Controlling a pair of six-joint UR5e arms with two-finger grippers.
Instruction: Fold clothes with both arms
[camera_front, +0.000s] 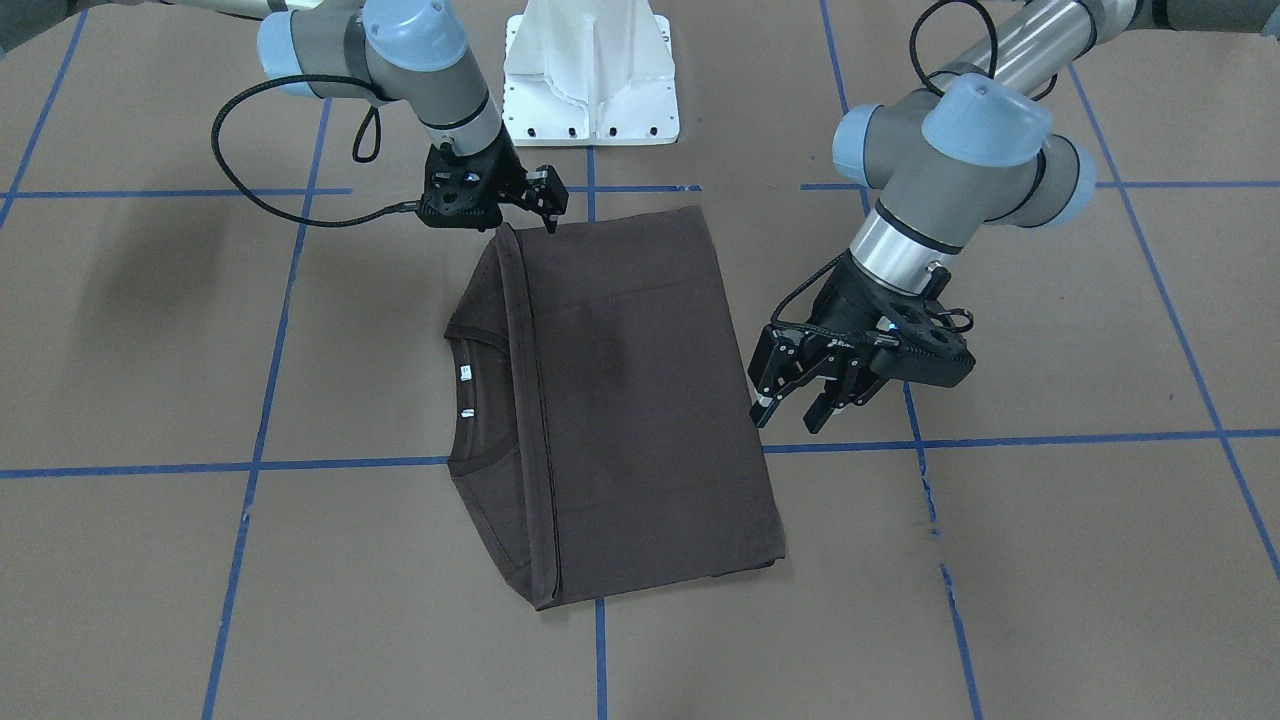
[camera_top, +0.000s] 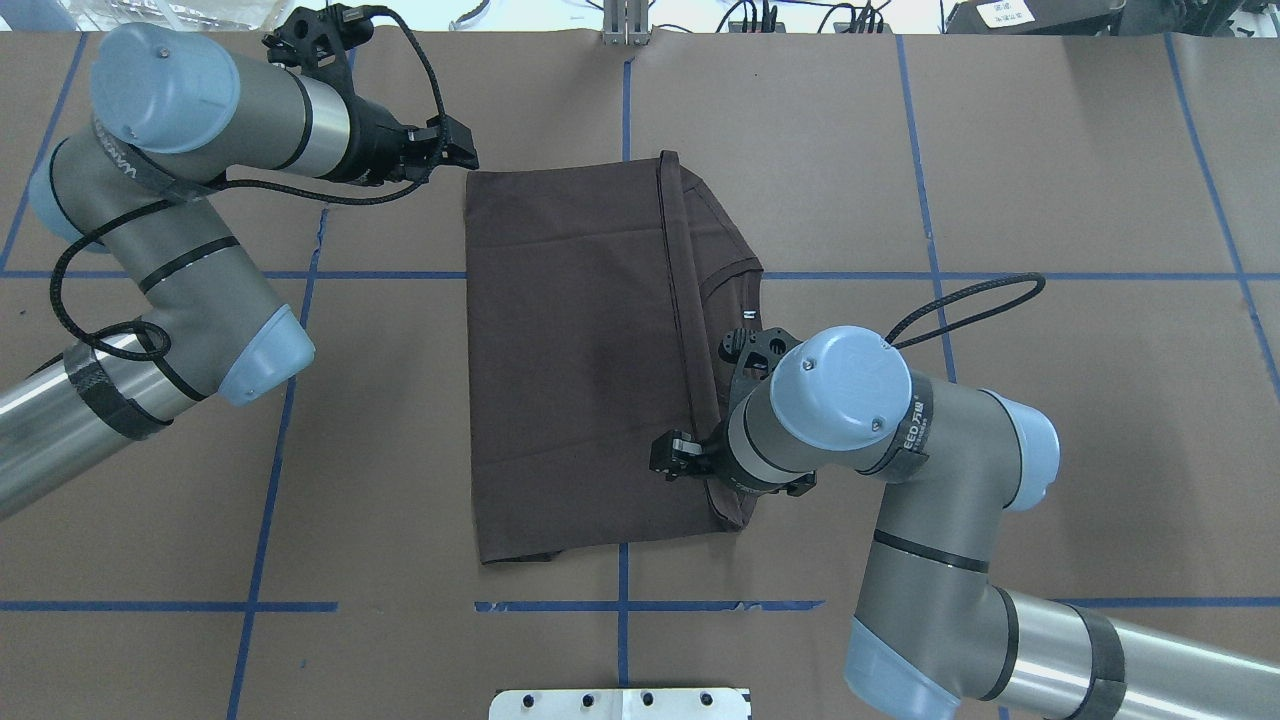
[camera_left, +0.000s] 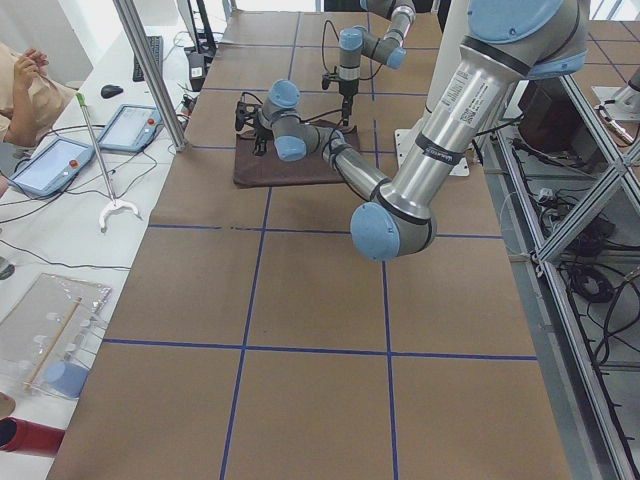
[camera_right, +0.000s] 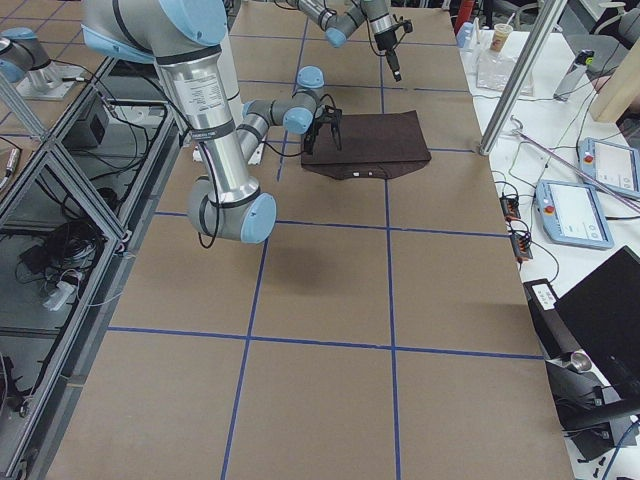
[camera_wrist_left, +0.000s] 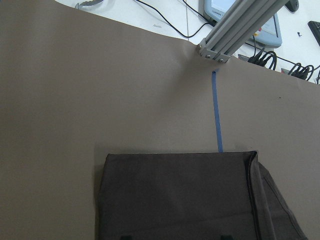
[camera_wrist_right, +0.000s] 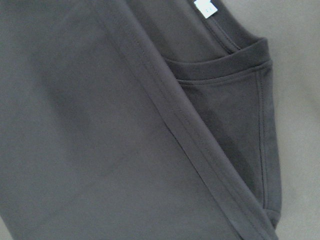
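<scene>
While the T-shirt (camera_front: 620, 400) lies on the table (camera_front: 1000, 560) as a folded rectangle with the collar showing, I judge one fold is left. The left gripper (camera_front: 793, 408) is spread and empty; the right gripper (camera_front: 548, 205) is open and empty too.

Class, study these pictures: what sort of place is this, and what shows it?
Most likely a robotics lab. A left arm and a right arm work at a table gridded with blue tape, and control tablets lie on a side bench.
</scene>
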